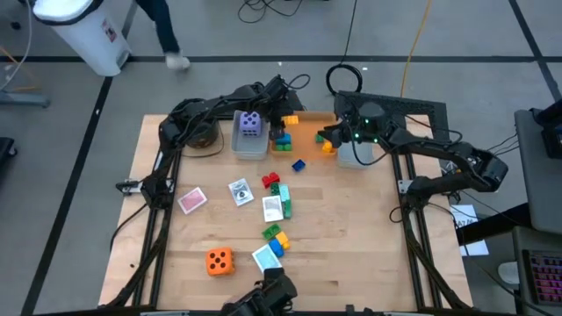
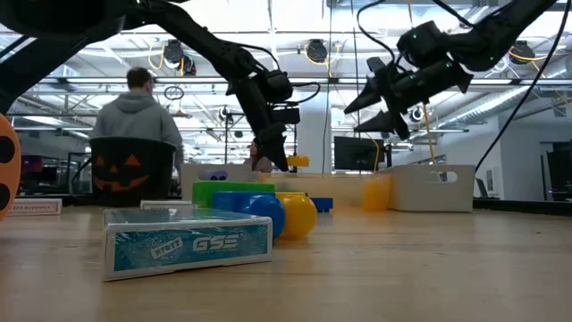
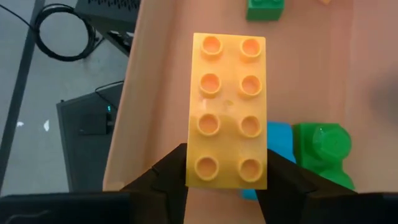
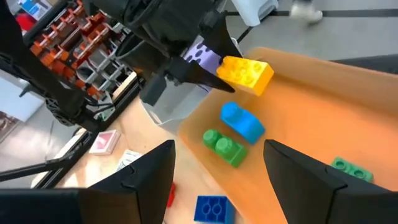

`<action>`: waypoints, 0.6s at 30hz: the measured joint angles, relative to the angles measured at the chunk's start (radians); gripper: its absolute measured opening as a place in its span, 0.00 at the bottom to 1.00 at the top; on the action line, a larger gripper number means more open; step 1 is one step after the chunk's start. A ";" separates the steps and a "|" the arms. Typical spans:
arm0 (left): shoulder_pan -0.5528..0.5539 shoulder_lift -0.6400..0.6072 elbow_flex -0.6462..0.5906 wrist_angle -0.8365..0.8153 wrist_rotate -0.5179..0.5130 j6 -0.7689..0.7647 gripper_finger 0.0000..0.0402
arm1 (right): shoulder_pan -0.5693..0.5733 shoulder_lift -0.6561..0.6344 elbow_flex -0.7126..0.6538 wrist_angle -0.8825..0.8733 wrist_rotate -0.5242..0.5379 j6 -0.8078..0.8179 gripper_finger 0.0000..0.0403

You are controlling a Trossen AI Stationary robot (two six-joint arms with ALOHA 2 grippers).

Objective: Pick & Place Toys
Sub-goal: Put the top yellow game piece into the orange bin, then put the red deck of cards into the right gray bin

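- The left tool [image 4: 214, 78] pinches a yellow brick [image 3: 228, 112] by one short end, holding it raised over the orange bin [image 4: 348, 112] at the far side of the table [image 1: 351, 228].
- The left arm reaches in from the far left corner, bent across the grey bin [image 1: 249, 145] that holds the purple die [image 1: 251, 124].
- A blue brick [image 4: 242, 121] and a green brick [image 4: 224, 147] lie in the orange bin below the yellow one.
- The right tool [image 4: 217, 180] hangs above the same bin with its fingers spread wide, gripping nothing; its arm stretches in from the right edge.
- An orange die [image 1: 219, 260], cards and more bricks sit scattered on the table's near half.
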 joint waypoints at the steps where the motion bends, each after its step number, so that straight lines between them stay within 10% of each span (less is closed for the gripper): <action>1: 0.000 0.000 0.000 0.000 0.000 0.006 0.41 | 0.000 0.000 -0.003 0.006 0.000 0.003 0.58; 18: 0.003 0.023 0.000 0.060 -0.035 -0.061 0.15 | 0.000 0.000 -0.005 0.046 -0.001 -0.033 0.58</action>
